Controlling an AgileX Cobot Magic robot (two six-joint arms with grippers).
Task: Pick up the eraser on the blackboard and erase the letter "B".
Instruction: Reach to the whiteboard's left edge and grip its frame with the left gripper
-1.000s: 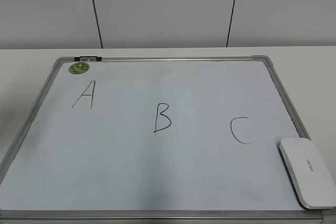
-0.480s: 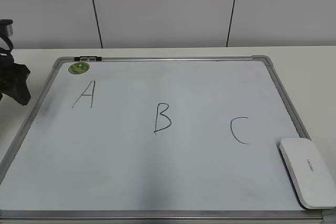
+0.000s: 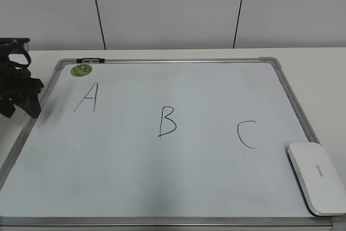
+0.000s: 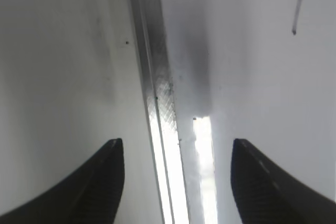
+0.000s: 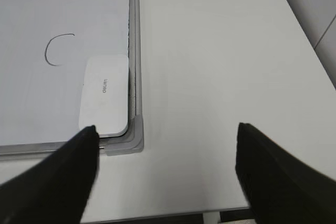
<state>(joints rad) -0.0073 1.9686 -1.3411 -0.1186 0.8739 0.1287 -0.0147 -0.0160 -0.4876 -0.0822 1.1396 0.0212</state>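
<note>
While the exterior view takes in the whole blackboard [image 3: 178,171] lying flat on the white counter [image 3: 319,63], the left hand [image 3: 21,104] shows only as a dark mass at the left edge of the frame, just over the board's left frame rail; from this angle I cannot tell how far its fingers are spread. The letter "B" [image 3: 166,121] sits near the middle of the frame, with an "A" [image 3: 87,97] to its upper left and a "C" [image 3: 247,134] to its right. A round green sticker [image 3: 81,70] lies in the board's upper left corner. The eraser [image 3: 317,177] rests in the lower right corner of the frame, inside the board's corner and just right of the "C", its grey lettering facing up. The right hand is out of this view.

Seen from the left wrist view, the left hand [image 4: 176,182] has its two dark fingertips [image 4: 107,177] spread wide at the bottom of the frame, with nothing between them. The board's silver frame rail [image 4: 155,77] runs from top to bottom between them, counter on the left and board surface on the right.

Seen from the right wrist view, the right hand [image 5: 168,177] is also spread wide and empty, its fingertips [image 5: 63,177] at the lower corners of the frame. The eraser [image 5: 104,93] lies in the left half, against the board's grey corner cap [image 5: 132,140], with the "C" [image 5: 56,49] above it. Bare counter [image 5: 220,56] fills the right half.
</note>
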